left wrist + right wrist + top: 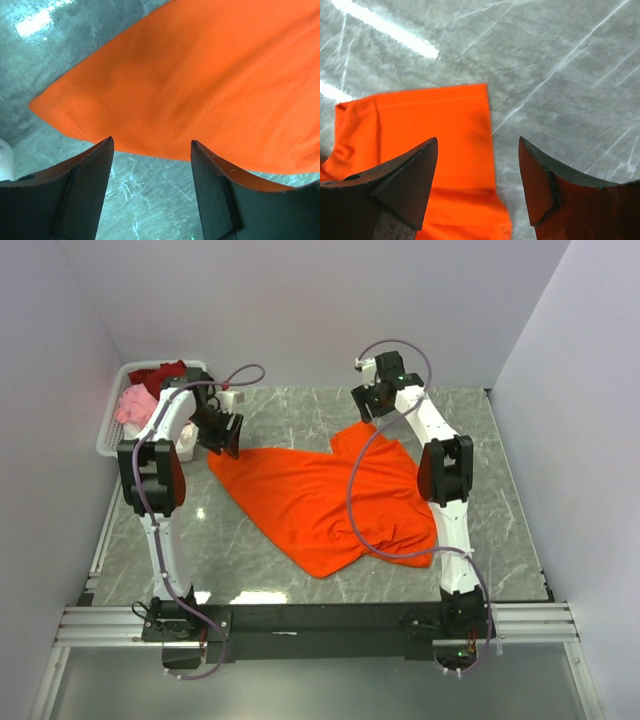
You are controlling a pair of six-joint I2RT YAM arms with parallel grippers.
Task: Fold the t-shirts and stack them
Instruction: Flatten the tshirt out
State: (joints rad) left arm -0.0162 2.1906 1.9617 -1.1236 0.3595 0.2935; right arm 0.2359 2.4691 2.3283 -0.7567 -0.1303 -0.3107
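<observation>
Fingers of left gripper (152,142) and right gripper (477,140) stood spread, holding nothing; the bright orange cloth t-shirt (200,75) lay just beyond their tips. Pinching one layer could skew the fold.

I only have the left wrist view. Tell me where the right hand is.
Observer: The right hand hangs open above a hemmed far corner of the orange t-shirt.
Operator: Describe how the shirt lies.
Observer: Spread but skewed and wrinkled on the table, not folded.
Operator: Report what else is out there.
Observer: A white basket at the far left holds dark red cloth and pink cloth.
</observation>
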